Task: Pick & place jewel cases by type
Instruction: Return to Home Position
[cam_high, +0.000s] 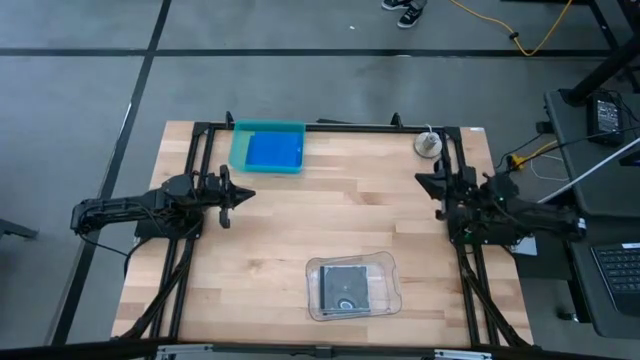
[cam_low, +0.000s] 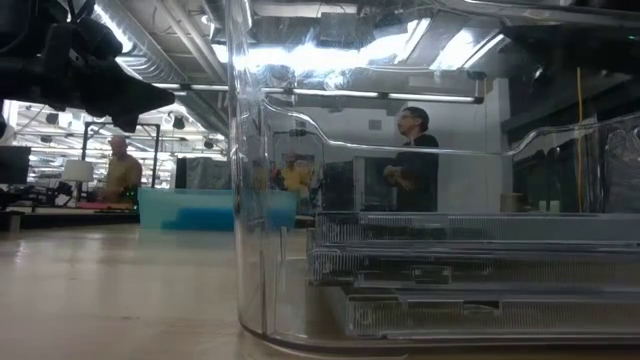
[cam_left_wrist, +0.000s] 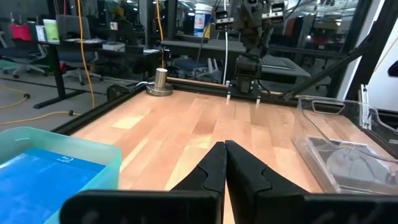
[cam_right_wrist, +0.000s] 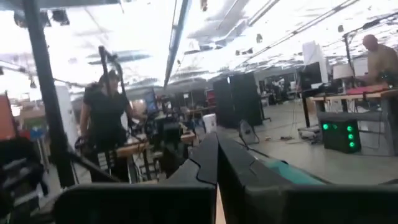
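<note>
The bright blue jewel cases (cam_high: 273, 150) lie stacked in the teal translucent tray (cam_high: 238, 152) near the table's far edge; they also show in the left wrist view (cam_left_wrist: 43, 183). The dark grey square cases (cam_high: 346, 287) with a disc lie stacked in the clear plastic tray (cam_high: 388, 293) near the near edge, their edges close in the low view (cam_low: 470, 270). My left gripper (cam_high: 246, 194) hovers shut at the table's left side, holding nothing. My right gripper (cam_high: 420, 180) hovers shut at the right side, holding nothing.
A small round metal weight (cam_high: 428, 144) stands at the far right corner of the table. Bare wood lies between the two trays and between the arms. Black frame rails (cam_high: 190, 260) run along both sides. People stand in the room beyond the table (cam_low: 412, 160).
</note>
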